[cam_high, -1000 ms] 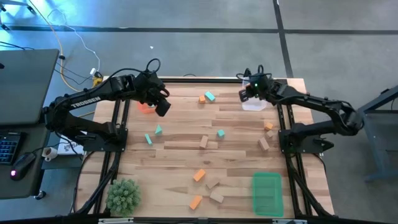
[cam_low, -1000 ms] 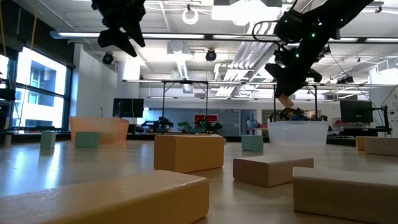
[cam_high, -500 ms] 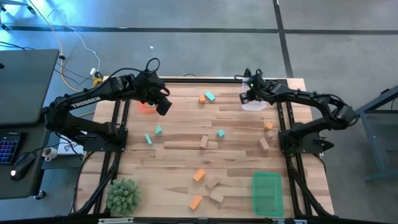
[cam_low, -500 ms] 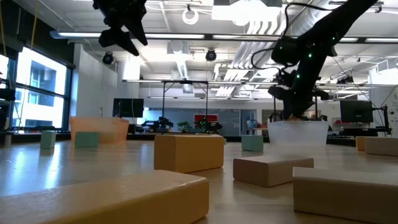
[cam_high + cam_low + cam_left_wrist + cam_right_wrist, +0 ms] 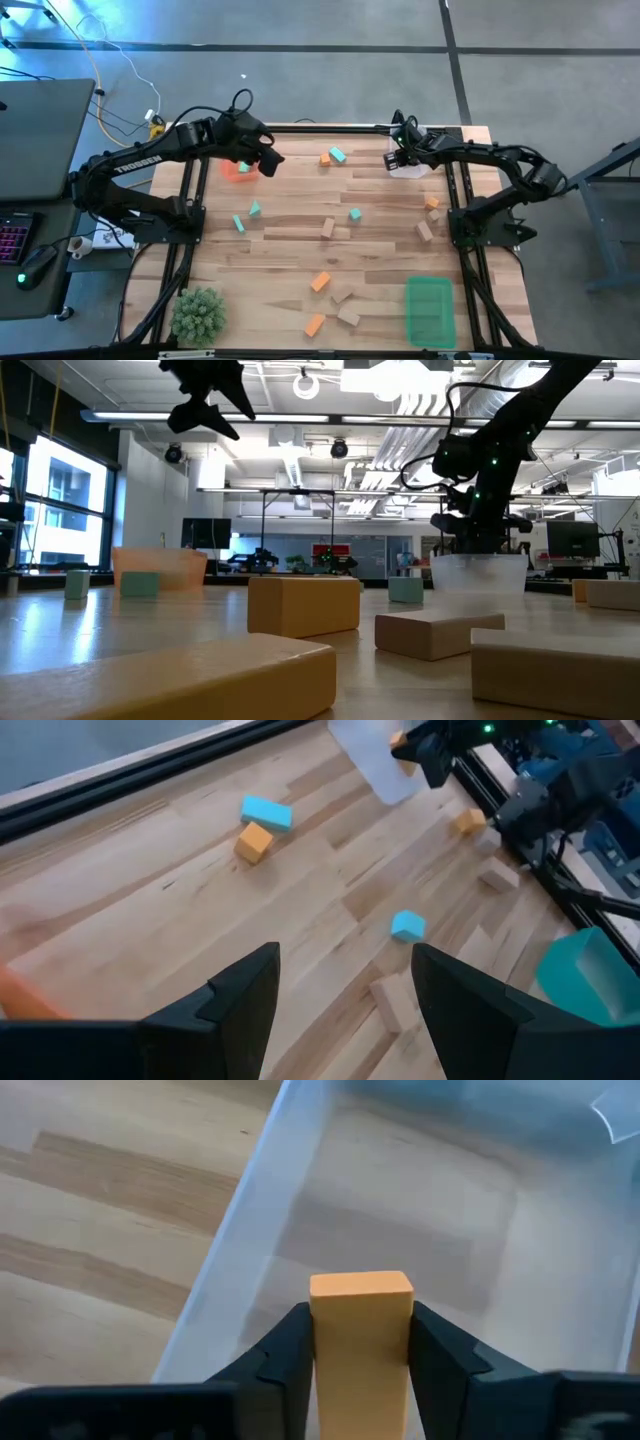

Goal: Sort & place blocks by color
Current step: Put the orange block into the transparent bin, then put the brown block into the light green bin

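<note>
The light butcher-block wooden table (image 5: 290,235) fills the middle of the high view, and honestly the sorting looks barely started. Lower right sits the green rectangular plastic tray (image 5: 429,311), which looks empty from up here. The clear plastic tray (image 5: 409,165) is at the upper right, and the orange plastic tray (image 5: 236,171) at the upper left is partly hidden under the left arm, but I can see a teal block in it.

The right gripper (image 5: 361,1342) hangs low over the clear tray with its fingers pinching an orange block (image 5: 361,1330), so that one is about to go in but isn't released yet. The left gripper (image 5: 342,982) floats above the upper left of the table, near the orange tray, fingers spread wide with nothing between them.

Everything else is still loose: a teal block (image 5: 338,154) and an orange block (image 5: 325,158) touching at top centre, three more teal ones mid-table, tan ones at centre, right and bottom, and two orange ones (image 5: 319,282) near the bottom. So roughly a dozen left to sort.
</note>
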Robot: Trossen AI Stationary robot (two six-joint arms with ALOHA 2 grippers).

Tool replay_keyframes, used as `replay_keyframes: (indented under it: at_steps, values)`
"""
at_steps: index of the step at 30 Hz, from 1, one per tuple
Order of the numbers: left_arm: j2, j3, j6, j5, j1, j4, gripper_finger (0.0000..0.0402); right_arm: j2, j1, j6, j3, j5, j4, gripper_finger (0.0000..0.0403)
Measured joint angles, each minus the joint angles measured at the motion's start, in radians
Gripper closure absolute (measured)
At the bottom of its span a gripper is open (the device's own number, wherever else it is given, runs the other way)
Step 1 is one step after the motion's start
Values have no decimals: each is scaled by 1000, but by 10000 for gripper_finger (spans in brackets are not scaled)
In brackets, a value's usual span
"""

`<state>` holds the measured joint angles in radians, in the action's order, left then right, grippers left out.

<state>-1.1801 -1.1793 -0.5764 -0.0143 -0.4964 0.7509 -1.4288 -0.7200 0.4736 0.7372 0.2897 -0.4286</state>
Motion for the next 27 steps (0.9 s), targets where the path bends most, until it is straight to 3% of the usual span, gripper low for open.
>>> replay_keyframes:
  at_steps: [4, 7, 15, 27]
  values:
    - [0, 0, -21, 1, 31, -3, 186, 3, 0, -1, 0, -2, 0, 222]
    - [0, 0, -28, 22, 57, -3, 186, 27, 0, -1, 0, -3, 0, 205]
    - [0, 0, -66, 104, 117, -8, 186, 182, 7, 20, 0, -14, -1, 210]
    - [0, -8, -76, 22, 150, -180, 186, 451, 154, 17, 0, -2, 0, 211]
